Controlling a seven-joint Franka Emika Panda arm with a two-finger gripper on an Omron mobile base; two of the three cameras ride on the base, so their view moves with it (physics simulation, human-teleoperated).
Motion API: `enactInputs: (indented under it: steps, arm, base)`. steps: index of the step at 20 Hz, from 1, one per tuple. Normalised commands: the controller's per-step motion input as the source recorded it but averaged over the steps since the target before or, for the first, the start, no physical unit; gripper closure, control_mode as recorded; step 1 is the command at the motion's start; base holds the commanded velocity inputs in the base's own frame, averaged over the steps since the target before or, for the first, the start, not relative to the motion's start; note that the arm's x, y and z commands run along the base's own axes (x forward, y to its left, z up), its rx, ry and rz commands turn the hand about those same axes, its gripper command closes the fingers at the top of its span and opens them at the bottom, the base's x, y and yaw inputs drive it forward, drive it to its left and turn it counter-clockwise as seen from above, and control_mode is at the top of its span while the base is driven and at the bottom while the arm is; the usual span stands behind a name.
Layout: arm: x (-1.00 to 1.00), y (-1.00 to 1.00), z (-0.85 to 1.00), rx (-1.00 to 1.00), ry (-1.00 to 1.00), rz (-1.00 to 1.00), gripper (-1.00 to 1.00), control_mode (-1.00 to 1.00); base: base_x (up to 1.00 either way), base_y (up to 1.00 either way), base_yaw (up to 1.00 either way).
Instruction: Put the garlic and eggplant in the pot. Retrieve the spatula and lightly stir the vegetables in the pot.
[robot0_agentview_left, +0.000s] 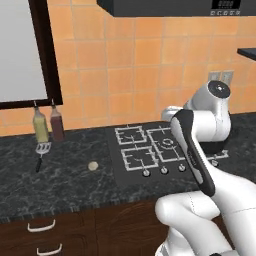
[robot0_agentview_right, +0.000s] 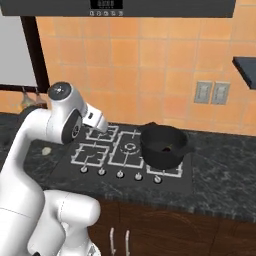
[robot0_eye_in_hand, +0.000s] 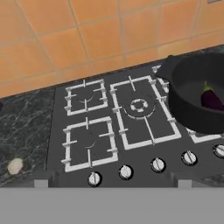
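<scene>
My gripper (robot0_agentview_right: 101, 123) is spread wide with nothing in it, hanging over the front edge of the stove (robot0_eye_in_hand: 113, 127). The pot (robot0_eye_in_hand: 199, 98) sits off to its right with the eggplant (robot0_eye_in_hand: 211, 99) inside. The garlic (robot0_eye_in_hand: 15, 166) is down left on the surface (robot0_agentview_left: 60, 175), just past the stove's edge, open room around it. The spatula (robot0_agentview_left: 42, 152) lies farther left, below two bottles (robot0_agentview_left: 48, 125). No readable labels anywhere.
</scene>
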Motion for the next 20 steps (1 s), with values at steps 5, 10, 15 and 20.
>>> enactInputs:
  steps: [5, 10, 15, 20]
  arm:
    - [0.0, 0.0, 0.0, 0.0, 0.0, 0.0, -1.0, 1.0]
    - [0.0, 0.13, -0.02, -0.06, 0.02, 0.0, -1.0, -1.0]
    - [0.29, 0.14, -0.45, -0.08, 0.22, 0.01, -1.0, -1.0]
    - [0.67, 0.07, -0.8, 0.0, 0.23, 0.14, -1.0, -1.0]
  base:
    - [-0.06, 1.0, 0.0]
    - [0.02, 0.37, 0.0]
    - [0.0, 0.0, 0.0]
    - [0.0, 0.0, 0.0]
